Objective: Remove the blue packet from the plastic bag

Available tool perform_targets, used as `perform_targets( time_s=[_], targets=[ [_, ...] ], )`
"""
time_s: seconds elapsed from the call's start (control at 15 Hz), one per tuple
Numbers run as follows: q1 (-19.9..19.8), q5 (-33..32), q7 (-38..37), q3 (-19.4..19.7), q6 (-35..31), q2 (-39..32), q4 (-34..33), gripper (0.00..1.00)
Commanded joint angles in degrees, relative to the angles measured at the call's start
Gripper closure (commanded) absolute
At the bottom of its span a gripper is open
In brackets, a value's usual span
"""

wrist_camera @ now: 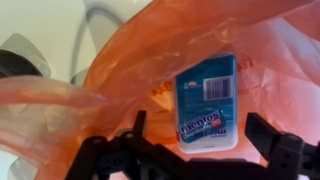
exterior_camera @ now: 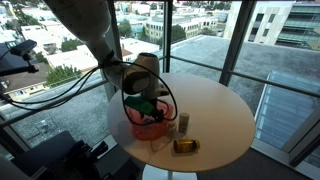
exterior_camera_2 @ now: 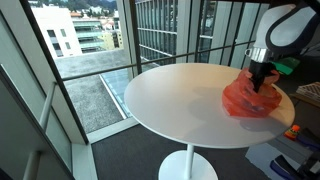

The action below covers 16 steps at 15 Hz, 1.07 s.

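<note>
A blue Mentos packet (wrist_camera: 207, 100) lies inside the thin orange-red plastic bag (wrist_camera: 120, 70), seen in the wrist view with its label facing the camera. The bag sits on the round white table in both exterior views (exterior_camera: 150, 126) (exterior_camera_2: 248, 100). My gripper (wrist_camera: 200, 120) is open, with one finger on each side of the packet and gaps between the fingers and it. In both exterior views the gripper (exterior_camera: 149, 108) (exterior_camera_2: 262, 80) points down into the bag's mouth. The packet is hidden in those views.
The round white table (exterior_camera: 220, 110) (exterior_camera_2: 170, 100) stands beside floor-to-ceiling windows. A small upright bottle (exterior_camera: 183, 122) and a yellow-brown bottle (exterior_camera: 185, 146) lie near the bag by the table's front edge.
</note>
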<state>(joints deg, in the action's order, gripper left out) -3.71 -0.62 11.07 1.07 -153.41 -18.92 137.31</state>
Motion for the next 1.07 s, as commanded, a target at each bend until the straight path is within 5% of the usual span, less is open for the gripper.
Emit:
perform_targets(
  time_s=[0.0,1.0],
  targets=[
    [-0.09,-1.13,-0.39,0.11,-0.93,-1.79,-1.76,0.00],
    [-0.58,-0.61,-0.44,0.01,-1.65,-4.43,-4.67,0.00]
  ],
)
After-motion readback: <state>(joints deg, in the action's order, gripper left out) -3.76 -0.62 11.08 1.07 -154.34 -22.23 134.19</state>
